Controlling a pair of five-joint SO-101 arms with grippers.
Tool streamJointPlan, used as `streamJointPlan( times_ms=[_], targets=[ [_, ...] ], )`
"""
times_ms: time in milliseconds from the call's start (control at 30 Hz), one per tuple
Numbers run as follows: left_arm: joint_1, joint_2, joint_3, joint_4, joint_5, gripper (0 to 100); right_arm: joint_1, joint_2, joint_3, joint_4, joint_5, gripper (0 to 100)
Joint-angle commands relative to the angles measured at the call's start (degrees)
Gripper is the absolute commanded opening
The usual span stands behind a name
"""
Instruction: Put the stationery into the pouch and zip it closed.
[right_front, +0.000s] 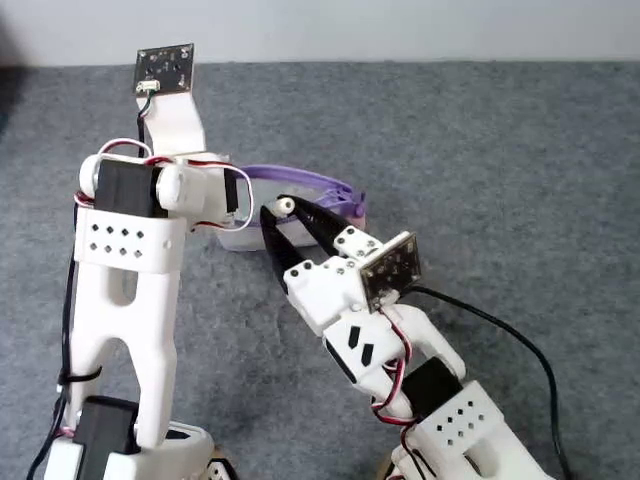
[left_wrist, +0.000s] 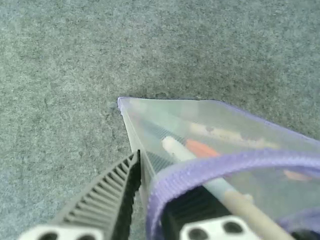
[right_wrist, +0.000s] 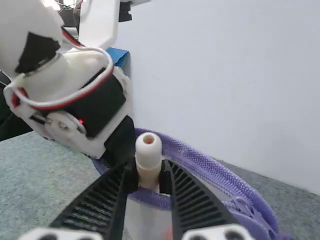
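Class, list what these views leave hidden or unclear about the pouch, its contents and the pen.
High view: the left arm covers the left end of the pouch; its contents are unclear through the cloudy wall.
Left wrist view: items behind the pouch wall blur; count unclear.
Right wrist view: the pen has its lower end hidden by the right gripper.

I read the pouch (left_wrist: 165, 117) as clear with a purple zip band, the table (right_front: 500, 150) as flecked grey. I see a cream pen (right_wrist: 148, 152) and an orange pen (left_wrist: 202, 148).

Pouch (right_front: 310, 188) held above table (right_front: 500, 150), left gripper (left_wrist: 145, 172) on its rim, pen (right_wrist: 148, 147) in right gripper (right_wrist: 147, 172) at its mouth
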Motion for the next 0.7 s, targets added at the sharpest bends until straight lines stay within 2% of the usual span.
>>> streamJointPlan(
  times_ms=[0, 100, 200, 400, 667],
  targets=[
    [0.1, 0.3, -1.5, 0.4, 0.6, 1, -0.6, 1.3, -0.9, -0.6, -0.4, 3.5],
    [-0.2, 0.3, -1.5, 0.4, 0.6, 1, -0.6, 1.4, -1.5, 1.6, -0.2, 14.3],
    [-0.1, 0.3, -1.5, 0.4, 0.6, 1, -0.6, 1.5, -6.7, 10.9, -0.5, 24.7],
    [0.2, 0.3, -1.5, 0.4, 0.6, 1, 2.2, 1.7, -19.2, 20.8, -0.5, 25.5],
    [-0.1, 0.3, -1.5, 0.4, 0.6, 1, 14.3, 1.2, -26.6, 40.6, -0.6, 25.5]
  ],
)
